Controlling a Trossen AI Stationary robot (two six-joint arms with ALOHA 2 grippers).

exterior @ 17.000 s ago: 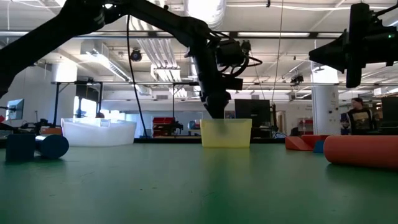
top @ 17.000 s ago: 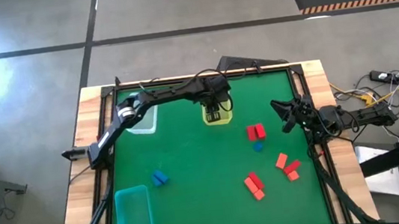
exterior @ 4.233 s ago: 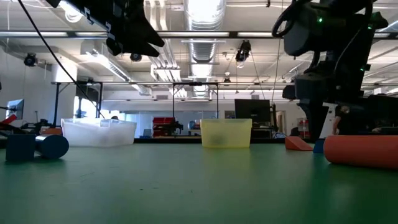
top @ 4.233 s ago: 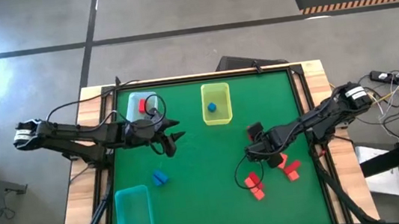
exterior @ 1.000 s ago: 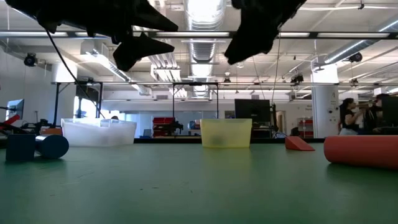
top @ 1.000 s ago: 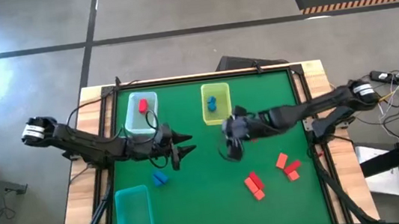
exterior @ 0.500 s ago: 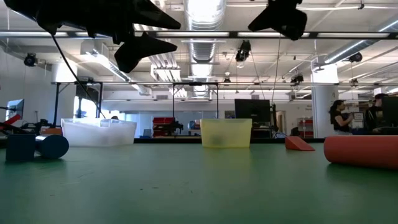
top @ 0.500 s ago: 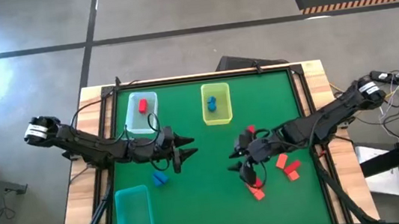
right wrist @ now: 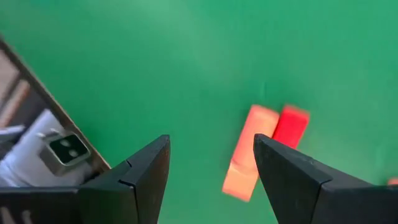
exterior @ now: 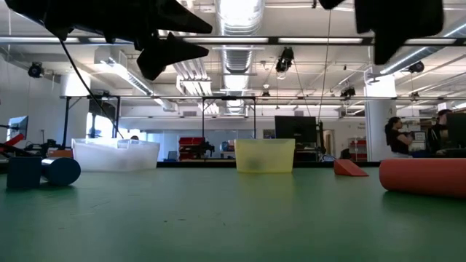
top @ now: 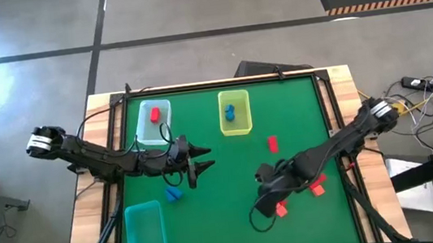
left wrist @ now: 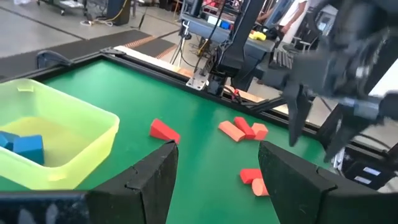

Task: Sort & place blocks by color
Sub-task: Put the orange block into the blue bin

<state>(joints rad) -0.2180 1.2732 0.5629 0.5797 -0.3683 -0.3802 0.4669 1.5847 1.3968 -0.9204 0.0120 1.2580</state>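
Observation:
My left gripper [top: 201, 161] hovers open over the table's middle left, above and beyond a blue block [top: 173, 193]. My right gripper [top: 268, 200] hangs open and empty over the near right, just above an orange block [right wrist: 247, 155] and a red block [right wrist: 291, 126] lying side by side on the mat. Another red block [top: 273, 142] lies alone farther back. More red and orange blocks [top: 316, 184] lie beside the right arm. The yellow-green tray [top: 234, 112] holds blue blocks [left wrist: 22, 144]; the pale blue tray [top: 154, 122] holds a red block [top: 155, 114].
An empty teal tray [top: 145, 230] sits at the near left corner. A raised black frame [top: 220, 82] runs round the green mat. In the low view, people stand in the room beyond the table's right side.
My right gripper has swung away from the yellow-green tray toward the table's near edge, staying open, and now hangs over the orange and red blocks.

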